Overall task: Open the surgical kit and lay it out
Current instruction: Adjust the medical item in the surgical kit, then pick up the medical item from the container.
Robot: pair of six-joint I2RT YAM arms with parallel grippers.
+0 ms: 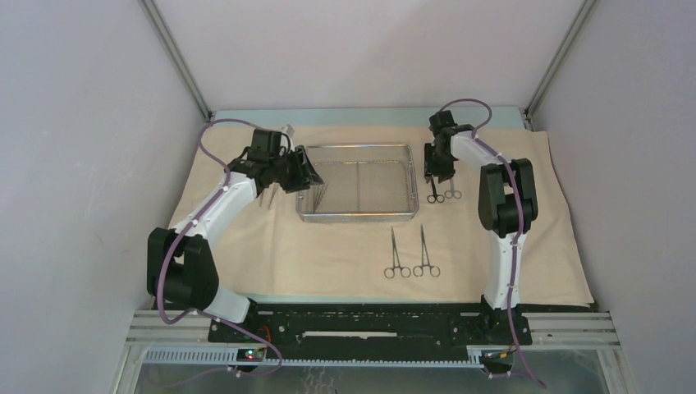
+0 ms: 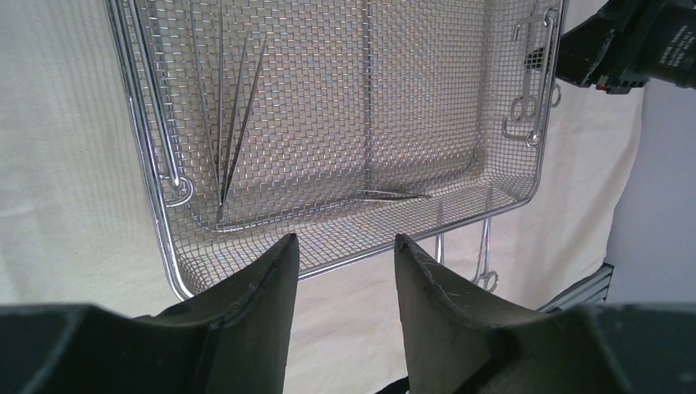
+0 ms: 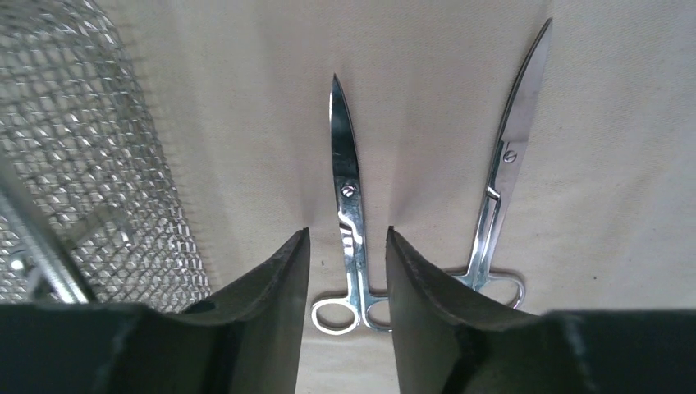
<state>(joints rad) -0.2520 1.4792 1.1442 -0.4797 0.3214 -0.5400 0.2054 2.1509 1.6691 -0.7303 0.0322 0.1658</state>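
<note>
Two tabletop robot arms in white and black: the left arm [image 1: 215,209] and the right arm [image 1: 502,271] have smooth white link shells joined by chunky, rounded black joint housings. Both stand on a black base rail [image 1: 369,326] at the table's near edge. A mauve cable [image 1: 162,287] loops along the left arm, and a matching mauve cable [image 1: 469,102] runs along the right. The left gripper [image 2: 345,250] and right gripper [image 3: 345,242] carry matte black, wedge-shaped fingers [image 3: 267,295] with lightly scuffed edges.
</note>
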